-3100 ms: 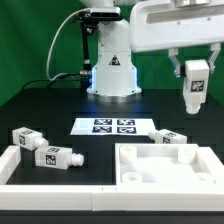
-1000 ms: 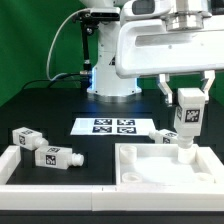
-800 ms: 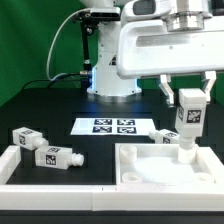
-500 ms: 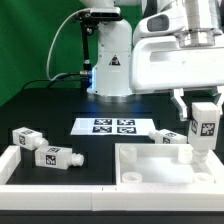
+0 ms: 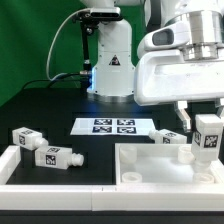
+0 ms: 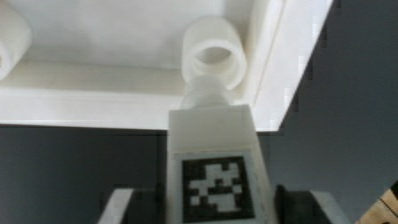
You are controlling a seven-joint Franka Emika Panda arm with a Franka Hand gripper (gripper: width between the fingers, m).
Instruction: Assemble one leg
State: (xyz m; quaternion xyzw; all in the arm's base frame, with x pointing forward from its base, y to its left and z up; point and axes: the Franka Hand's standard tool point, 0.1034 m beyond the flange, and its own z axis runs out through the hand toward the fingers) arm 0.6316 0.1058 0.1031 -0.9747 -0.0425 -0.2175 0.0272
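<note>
Arm + held leg (image 5: pixel 209 137) went lower and a bit toward the exterior view's right vs 0.5 s ago. Other parts didn't move.

Ext view: gripper (image 5: pixel 207 122) at right edge of frame, pinching the leg upright, tag facing cam. Leg's lower end is at the near right corner of the panel (image 5: pixel 145 168), lower right of frame; can't tell if touching. Second leg (image 5: pixel 168 136) lies flat just beside the right end of the marker board (image 5: pixel 112 125), center frame. Third leg (image 5: pixel 27 137) and fourth leg (image 5: pixel 55 156) lie lower left, near a white rail (image 5: pixel 8 165). Robot base (image 5: pixel 110 60) is upper center.

Wrist view: fingers (image 6: pixel 121 208) clamp both sides of the leg, tag (image 6: pixel 217 190) visible on its face. Leg's far end lines up w/ a round socket (image 6: pixel 214 58) in the panel corner; contact unclear.
</note>
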